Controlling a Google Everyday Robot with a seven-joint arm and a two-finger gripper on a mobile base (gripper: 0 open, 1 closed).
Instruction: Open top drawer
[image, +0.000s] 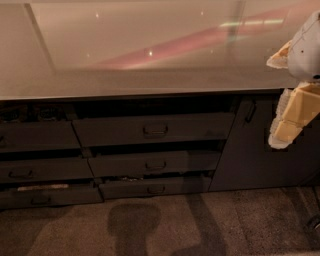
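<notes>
The top drawer (150, 130) is the widest dark grey front in the middle column, just under the counter edge. Its small dark loop handle (155, 130) sits at the centre. A dark gap runs above the front, and no tray inside shows. My gripper (284, 131), pale yellow under a white wrist (306, 47), hangs at the right edge of the view. It is in front of the tall cabinet door, well right of the handle and well above it, touching nothing.
Two narrower drawer fronts (155, 164) lie below the top drawer, and three more (35, 136) are stacked on the left. A tall dark door with an upright handle (248, 112) stands on the right. A pale glossy countertop (140, 50) is above and grey carpet (150, 225) below.
</notes>
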